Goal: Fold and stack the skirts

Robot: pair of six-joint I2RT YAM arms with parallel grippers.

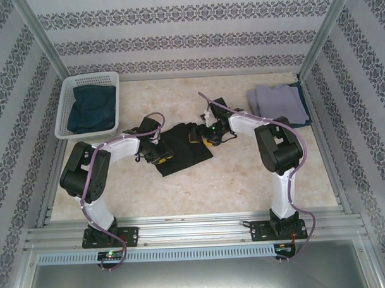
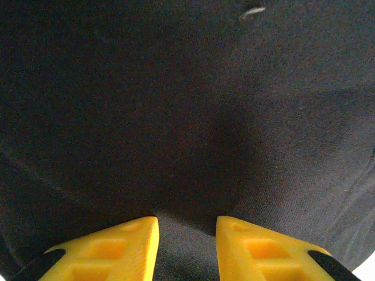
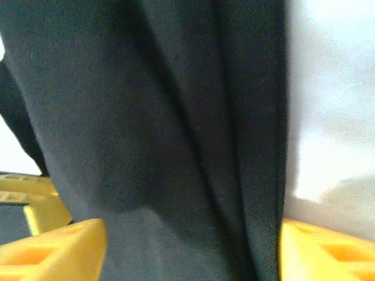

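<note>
Surface: pale marbled table, flat and bare across its near half.
Room: patterned papered walls on three sides; metal rails along the near edge, where both arm bases are bolted.
Basket: white lattice, far left corner, touching the left wall.
Blue skirt: crumpled inside the basket.
Lavender skirt: folded flat at the far right corner, on top of a dark skirt whose edge shows at its right and near sides.
Black skirt: spread at mid-table between the two arms, well apart from the basket and from the right-hand pile; rumpled at its far right corner.
Open room: bare table before the black skirt and to its right; the far middle strip between basket and pile is free.
Left arm: elbow raised near the left edge, forearm reaching right and down to the skirt's left edge.
Left gripper: low on the cloth; in the wrist view the jaws are narrowed, with black skirt beneath and between them, not gripped.
Right arm: elbow high on the right, forearm reaching left and down to the skirt's far right corner.
Right gripper: in the wrist view the jaws stand wide, with folds of black skirt between the fingers; whether they press it I cannot tell.
</note>
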